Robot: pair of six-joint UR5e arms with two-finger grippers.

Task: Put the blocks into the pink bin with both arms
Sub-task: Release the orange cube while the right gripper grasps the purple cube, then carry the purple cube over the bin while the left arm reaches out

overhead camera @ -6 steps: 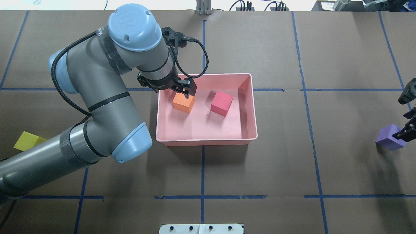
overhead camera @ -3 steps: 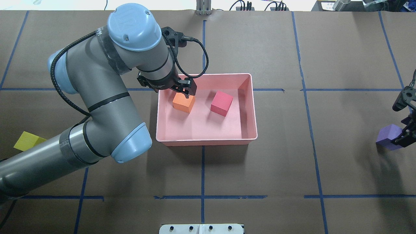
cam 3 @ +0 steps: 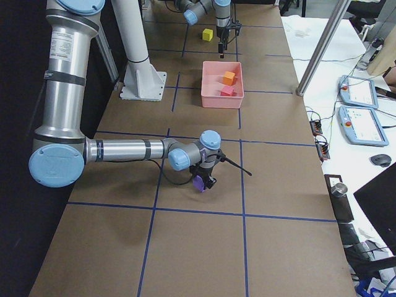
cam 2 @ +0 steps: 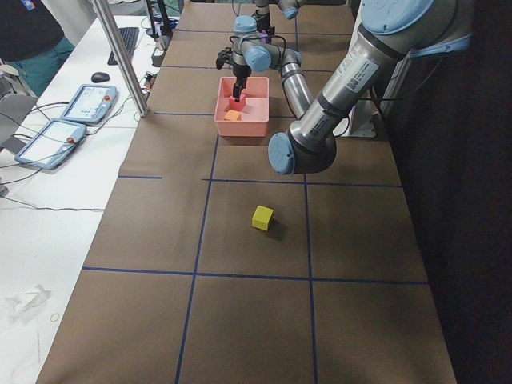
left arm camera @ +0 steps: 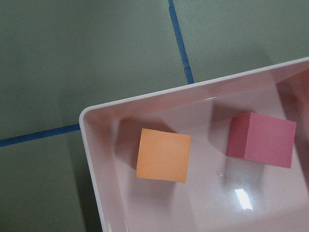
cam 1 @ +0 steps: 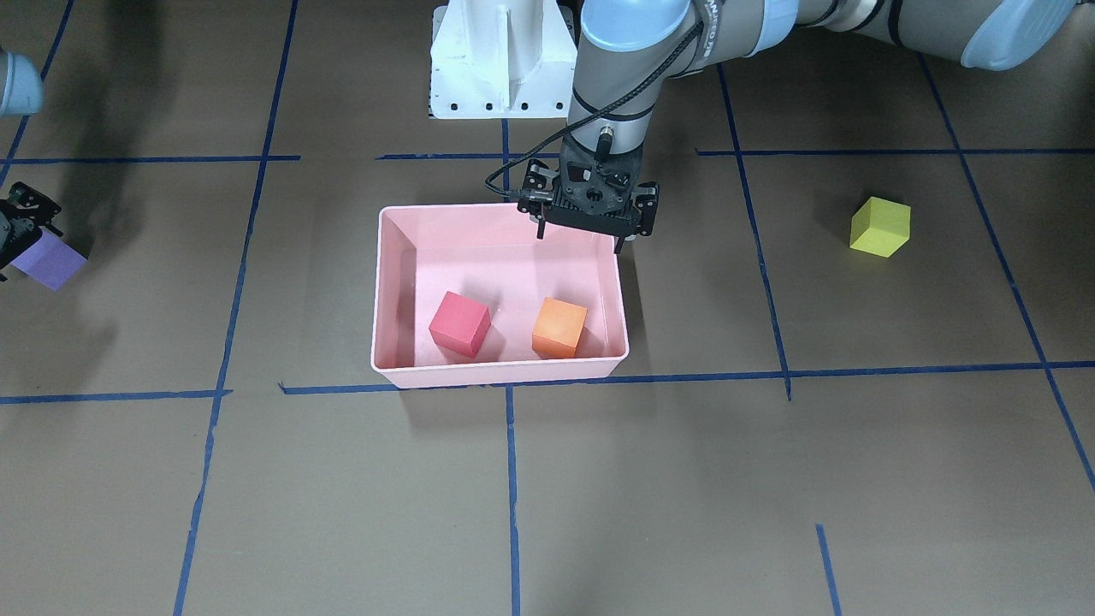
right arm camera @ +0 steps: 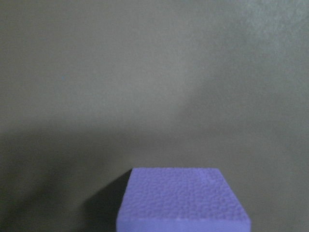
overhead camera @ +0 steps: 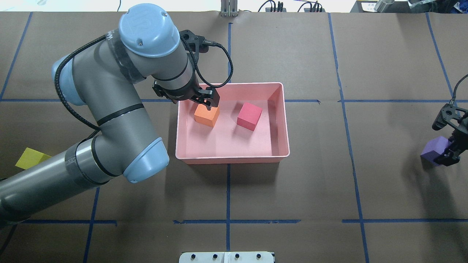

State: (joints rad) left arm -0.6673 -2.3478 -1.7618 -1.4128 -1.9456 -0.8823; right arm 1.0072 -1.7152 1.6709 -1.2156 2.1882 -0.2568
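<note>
The pink bin (overhead camera: 232, 159) (cam 1: 496, 370) holds the orange block (overhead camera: 206, 115) (cam 1: 559, 327) (left arm camera: 163, 154) and the red-pink block (overhead camera: 249, 116) (cam 1: 460, 323) (left arm camera: 263, 140). My left gripper (cam 1: 579, 241) (overhead camera: 204, 103) hangs open and empty above the bin's corner, just over the orange block. My right gripper (overhead camera: 448, 150) is closing around the purple block (overhead camera: 432, 150) (cam 1: 50, 262) (right arm camera: 181, 198) at the table's far right, which still rests on the surface. The yellow-green block (overhead camera: 31, 159) (cam 1: 879, 226) (cam 2: 262, 218) lies on the table at the far left, partly hidden by my left arm in the overhead view.
The white pedestal base (cam 1: 500, 60) (overhead camera: 226, 257) stands at the robot's side of the table. Blue tape lines divide the brown surface. A metal post (cam 2: 120, 56) and operator tablets (cam 2: 88, 102) stand beyond the table's far edge.
My right gripper has come down around the purple block. My left arm still hangs above the orange block, which stays in the bin.
</note>
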